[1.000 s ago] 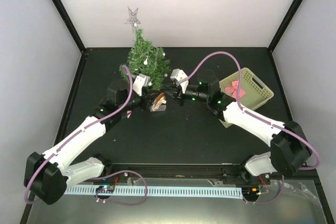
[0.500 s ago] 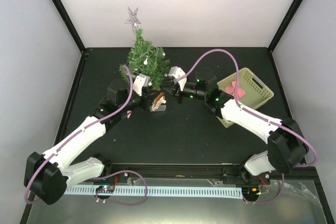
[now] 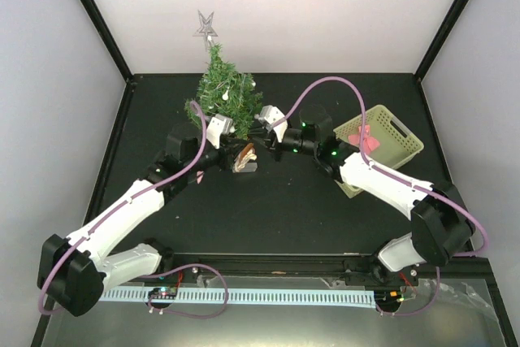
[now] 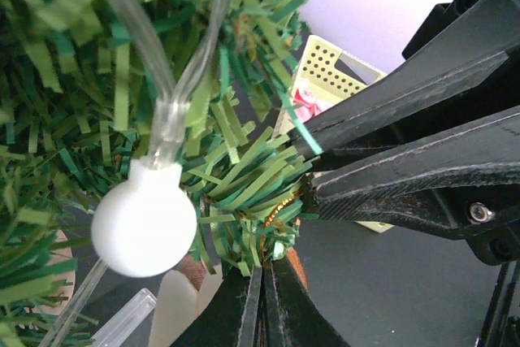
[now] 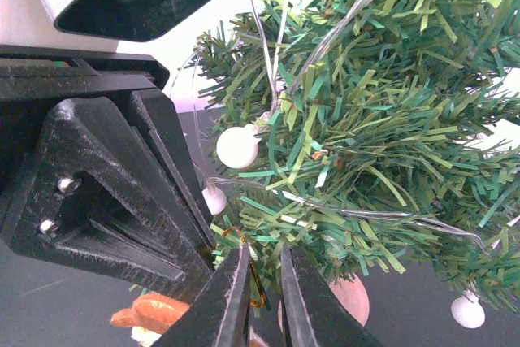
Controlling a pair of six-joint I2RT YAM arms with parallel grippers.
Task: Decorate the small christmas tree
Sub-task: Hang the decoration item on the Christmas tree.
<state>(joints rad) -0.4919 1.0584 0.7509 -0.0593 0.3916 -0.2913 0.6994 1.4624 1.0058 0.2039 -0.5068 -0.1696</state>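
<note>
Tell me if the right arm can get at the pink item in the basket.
Probably, after pulling back: the pink item lies uncovered in the open-topped basket beside that arm, but the right gripper is at the edge of the small christmas tree.

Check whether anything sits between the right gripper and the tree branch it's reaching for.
Nothing visible does. The right gripper is at the needle tips of the tree, with only a thin gold thread between its fingers. The left gripper crowds close beside it, not between it and the tree.
</note>
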